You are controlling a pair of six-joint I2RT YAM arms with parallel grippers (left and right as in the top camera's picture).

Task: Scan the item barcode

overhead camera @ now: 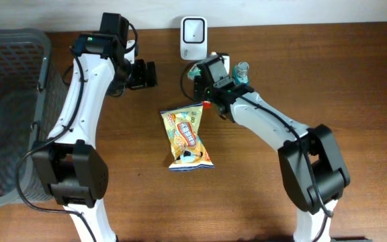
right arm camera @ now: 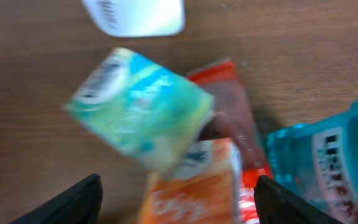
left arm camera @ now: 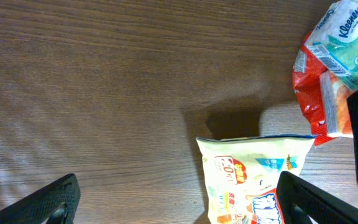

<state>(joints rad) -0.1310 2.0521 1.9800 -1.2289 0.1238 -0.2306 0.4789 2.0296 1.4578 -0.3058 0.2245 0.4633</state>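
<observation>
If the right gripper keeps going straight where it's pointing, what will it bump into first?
Probably the orange packet lying between its open fingers, with the green tissue pack just beyond; the blur makes depth uncertain.

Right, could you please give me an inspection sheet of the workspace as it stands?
Surface: brown wooden table.
Job's things: white scanner at the far edge; snack bag lying flat between the arms.
Clutter: tissue pack, red packet, orange packet and teal bottle bunched under the right gripper.
Grippers: left gripper fingers open, empty, by the bag's top; right fingers open, gripping nothing.
Cables: black cables along both arms.
Surroundings: grey mesh basket at the left.
</observation>
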